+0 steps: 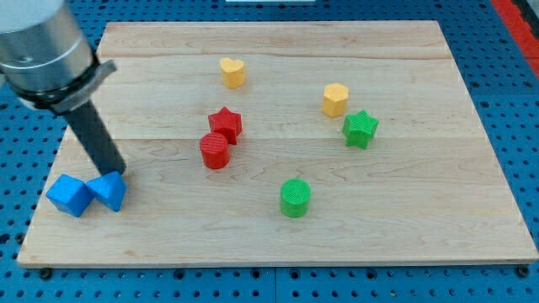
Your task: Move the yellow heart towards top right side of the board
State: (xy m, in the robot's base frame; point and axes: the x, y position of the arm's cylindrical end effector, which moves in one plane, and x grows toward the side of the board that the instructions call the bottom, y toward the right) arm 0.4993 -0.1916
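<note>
The yellow heart (232,72) lies on the wooden board (404,210) near the top, a little left of centre. My tip (117,172) is at the board's lower left, far from the heart. It touches the top edge of a blue triangular block (109,191), with a blue cube (69,194) just left of that block.
A red star (226,124) and a red cylinder (215,151) sit together at centre. A yellow hexagonal block (334,99) and a green star (360,129) sit at the right. A green cylinder (295,198) lies at lower centre. The arm's grey body (42,50) fills the view's top left.
</note>
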